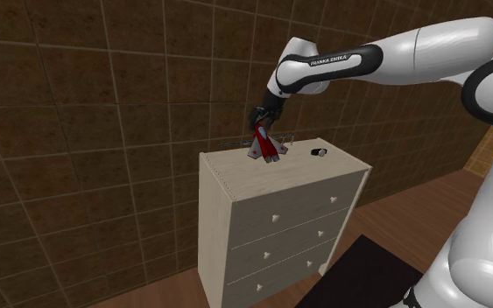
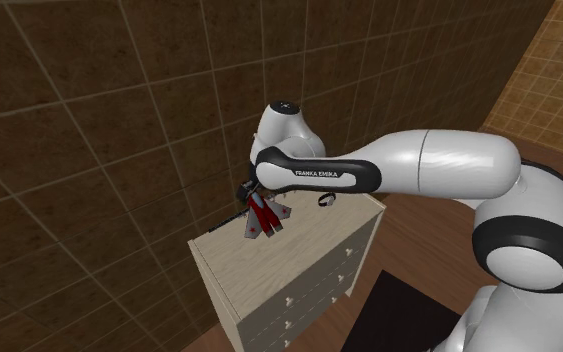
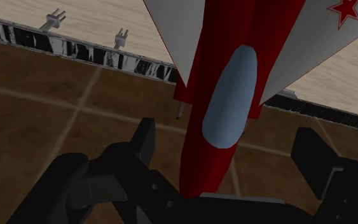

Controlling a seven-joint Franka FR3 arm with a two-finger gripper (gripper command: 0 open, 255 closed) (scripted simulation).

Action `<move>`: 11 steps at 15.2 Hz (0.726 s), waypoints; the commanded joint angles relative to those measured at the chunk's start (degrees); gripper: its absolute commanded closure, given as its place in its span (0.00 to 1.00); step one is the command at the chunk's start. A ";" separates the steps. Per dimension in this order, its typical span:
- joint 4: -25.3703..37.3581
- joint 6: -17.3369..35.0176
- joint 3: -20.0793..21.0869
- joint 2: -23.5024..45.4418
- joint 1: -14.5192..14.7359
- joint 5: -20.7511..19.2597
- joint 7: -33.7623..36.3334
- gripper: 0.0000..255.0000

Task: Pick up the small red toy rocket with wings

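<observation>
Pale drawer chest; small dark object on top.

Red rocket within the spread pincer

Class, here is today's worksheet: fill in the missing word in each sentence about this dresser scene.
1. The toy rocket has a ___ body and grey wings.
2. The pale dresser has ___ drawers.
3. The gripper has its fingers standing ___, either side of the toy rocket's nose.
Missing words: red; three; apart.
</observation>
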 commanded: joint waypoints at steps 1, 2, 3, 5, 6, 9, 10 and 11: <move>-1.41 1.96 0.01 0.53 -0.02 0.17 -0.28 0.00; -1.43 1.97 0.01 0.52 -0.02 0.17 -0.28 0.00; -1.42 1.97 0.01 0.53 -0.02 0.17 -0.28 0.00; -1.33 2.00 0.01 0.65 -0.02 0.17 -0.28 1.00; -1.32 2.00 0.01 0.66 -0.02 0.17 -0.29 1.00; -1.35 2.00 0.00 0.63 -0.03 0.18 -0.30 1.00; -1.37 2.01 0.00 0.62 -0.03 0.18 -0.30 1.00; -1.36 2.00 0.00 0.63 -0.03 0.18 -0.30 1.00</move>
